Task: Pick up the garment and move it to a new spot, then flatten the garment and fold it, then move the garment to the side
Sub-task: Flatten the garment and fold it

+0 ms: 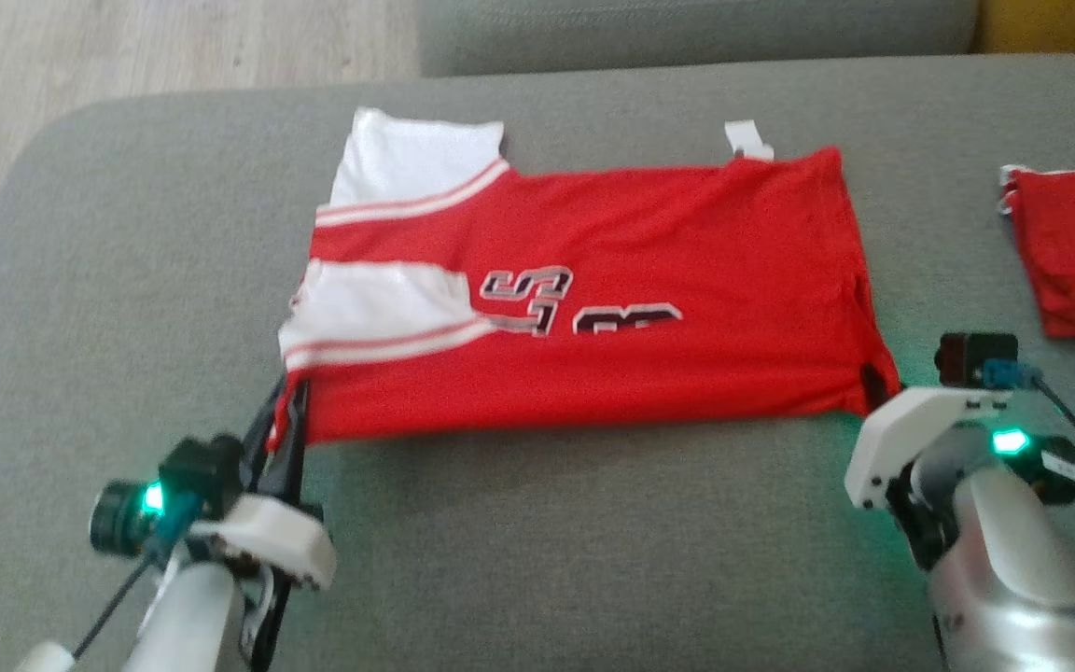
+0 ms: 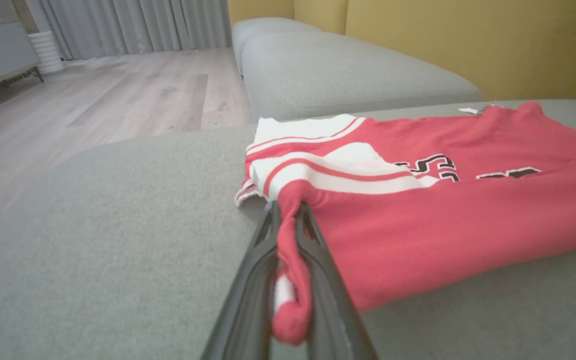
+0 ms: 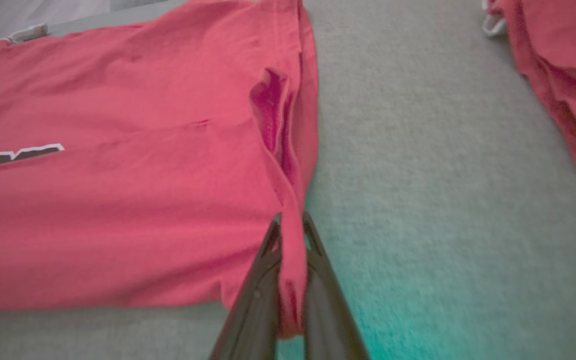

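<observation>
The left end effector is clamped on the near left corner of the red jersey, at the lower left of the head view. The right end effector pinches the near right hem corner. The jersey lies spread flat mid-frame on the grey couch cushion with its sleeves tucked in, so flattening looks done and folding seems under way; the move aside is left. Bare cushion opens below. A second red garment crowds the right edge, and the cushion rounds off at the left.
</observation>
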Controlling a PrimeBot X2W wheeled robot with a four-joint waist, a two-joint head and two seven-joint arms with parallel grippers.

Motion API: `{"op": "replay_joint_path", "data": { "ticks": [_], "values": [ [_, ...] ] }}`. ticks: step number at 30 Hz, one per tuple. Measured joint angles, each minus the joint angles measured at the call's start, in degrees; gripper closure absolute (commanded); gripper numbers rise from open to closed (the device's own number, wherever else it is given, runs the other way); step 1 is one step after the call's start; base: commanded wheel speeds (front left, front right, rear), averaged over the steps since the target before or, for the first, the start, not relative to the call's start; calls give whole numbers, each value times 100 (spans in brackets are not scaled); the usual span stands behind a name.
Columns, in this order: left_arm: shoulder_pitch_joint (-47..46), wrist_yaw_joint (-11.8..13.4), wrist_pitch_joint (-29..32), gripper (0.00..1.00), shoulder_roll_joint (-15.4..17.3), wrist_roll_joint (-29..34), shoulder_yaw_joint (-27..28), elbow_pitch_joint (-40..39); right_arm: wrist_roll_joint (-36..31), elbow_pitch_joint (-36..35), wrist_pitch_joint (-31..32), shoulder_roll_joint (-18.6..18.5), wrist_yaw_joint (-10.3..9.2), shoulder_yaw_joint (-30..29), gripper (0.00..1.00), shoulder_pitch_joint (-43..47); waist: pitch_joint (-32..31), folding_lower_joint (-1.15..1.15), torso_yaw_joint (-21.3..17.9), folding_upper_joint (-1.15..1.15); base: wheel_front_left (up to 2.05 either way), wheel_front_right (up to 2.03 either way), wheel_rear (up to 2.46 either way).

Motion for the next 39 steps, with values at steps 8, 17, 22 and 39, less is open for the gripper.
{"op": "replay_joint_path", "data": {
  "ticks": [8, 17, 22, 39],
  "values": [
    [584, -9, 353, 100, 126, -108, -110, -419, 323, -1270, 726, 7, 0, 78, 100, 960, -156, 0, -166, 0, 0, 0, 0],
    [620, 51, 639, 100, 169, -165, -146, -745, 641, -2261, 1012, 18, 0, 43, 6, 1425, -41, 1, -161, 0, 0, 0, 0],
    [616, 209, 689, 0, 176, -165, -146, -780, 886, -2493, 461, 16, 0, -120, 0, 1409, 39, 1, -168, 0, 0, 0, 0],
    [-54, 460, -307, 0, 104, -339, 288, -2247, 1559, -2706, -2089, 15, 0, 700, 0, 1128, 345, 1, -480, 0, 0, 0, 0]
  ]
}}
